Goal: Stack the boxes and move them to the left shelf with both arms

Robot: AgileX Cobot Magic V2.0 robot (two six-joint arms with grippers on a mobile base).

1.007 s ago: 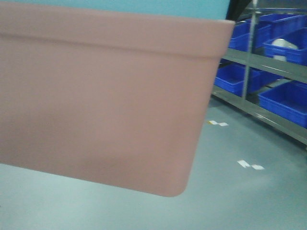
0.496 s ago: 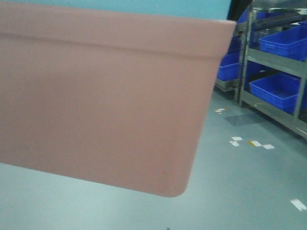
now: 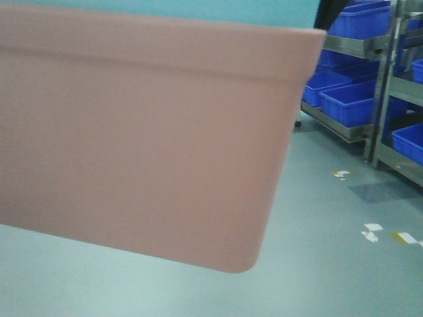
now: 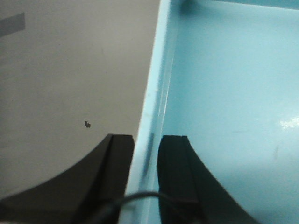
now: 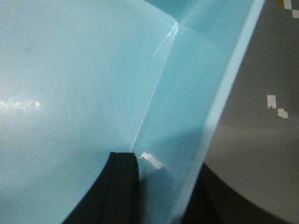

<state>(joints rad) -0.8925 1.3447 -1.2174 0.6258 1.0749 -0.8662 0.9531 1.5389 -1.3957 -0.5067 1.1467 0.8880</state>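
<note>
Clamped astride the side wall of the blue tub, the left gripper had one black finger inside the tub and one outside, pinching the rim between them. Bare grey floor lay far below the outer finger, so the load hung in the air rather than resting on anything.

From the right wrist, the right gripper appeared to bite the opposite wall the same way. Its inner finger was pressed flat against the blue plastic near a corner, while the outer one showed only as a dark shape beneath the rim. With a grip on each side, the two arms likely shared the weight and held the tub level.

From the front, the pink tub filled most of the frame, tilted slightly, with a strip of blue showing above its rim. That suggested the blue tub sat nested inside it and the stacking was done. Beyond it stood a rack of dark blue bins. No roller shelf showed in any view, so the carry probably had some way to go.
</note>
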